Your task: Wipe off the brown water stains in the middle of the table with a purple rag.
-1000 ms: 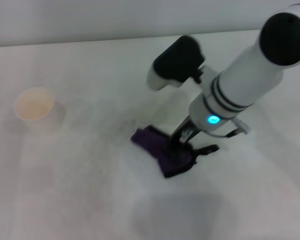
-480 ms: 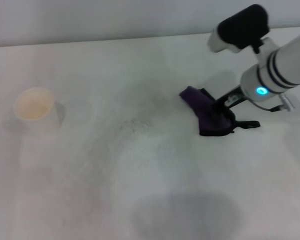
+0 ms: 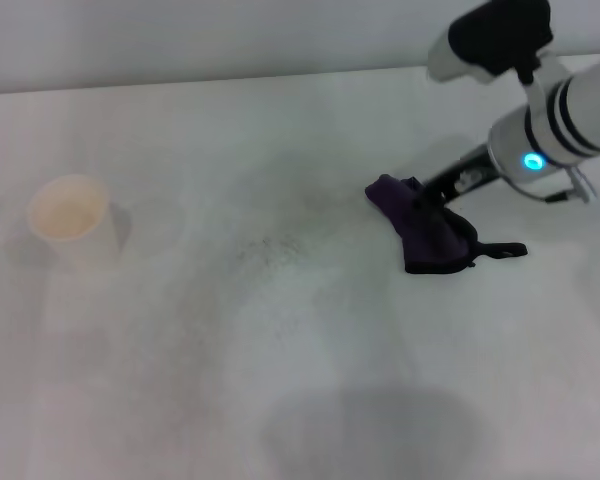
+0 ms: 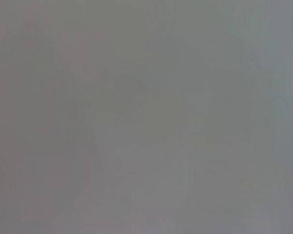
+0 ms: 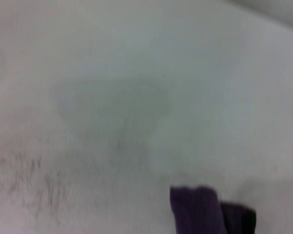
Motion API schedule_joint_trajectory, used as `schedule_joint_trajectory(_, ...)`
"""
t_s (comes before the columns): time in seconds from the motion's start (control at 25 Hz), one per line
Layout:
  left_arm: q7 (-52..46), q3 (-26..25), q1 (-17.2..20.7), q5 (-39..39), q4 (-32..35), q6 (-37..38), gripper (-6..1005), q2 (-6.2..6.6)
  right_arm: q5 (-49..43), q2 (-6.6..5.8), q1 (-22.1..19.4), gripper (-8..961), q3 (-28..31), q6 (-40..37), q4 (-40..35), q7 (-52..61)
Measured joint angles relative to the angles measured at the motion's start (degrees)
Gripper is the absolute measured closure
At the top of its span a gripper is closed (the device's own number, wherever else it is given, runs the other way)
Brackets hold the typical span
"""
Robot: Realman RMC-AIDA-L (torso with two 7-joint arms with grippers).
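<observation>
The purple rag [image 3: 425,236] lies bunched on the white table [image 3: 310,400] at the right of the middle, its black loop tail trailing right. My right gripper [image 3: 442,203] comes down from the upper right and is opening at the rag's upper part, leaving it on the table. A corner of the rag also shows in the right wrist view [image 5: 198,210]. No tan blotch shows anywhere; only faint dark speckles [image 3: 270,248] mark the middle of the table. My left gripper is out of view, and its wrist view shows only plain grey.
A white paper cup [image 3: 72,222] with tan liquid stands upright at the far left. The table's back edge runs along the top of the head view. A faint grey shadow lies near the front middle.
My right gripper swept the rag from the middle of the table to the right and towards the back edge, across the speckled patch. In the last half second it kept moving.
</observation>
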Motion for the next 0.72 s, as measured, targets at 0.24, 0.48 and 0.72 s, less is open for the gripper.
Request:
schedule_joint_trajectory(0.24,0.0,-0.7,0.3,-0.4,-0.1,0.0,125,-0.03,2.1,0.13,-3.1,546,2.2,-2.3,-6.9,-3.7)
schedule_joint_trajectory(0.48,0.0,-0.8,0.4,-1.2,-0.2,0.0,126,-0.09,24.5,0.14,-6.6,289,10.7,-10.4,-2.6,-20.8)
schedule_joint_trajectory(0.72,0.0,-0.8,0.7,-1.4,-0.6,0.0,125,-0.21,76.3,0.24,-9.8,77,16.2,-7.9,19.2,-67.2)
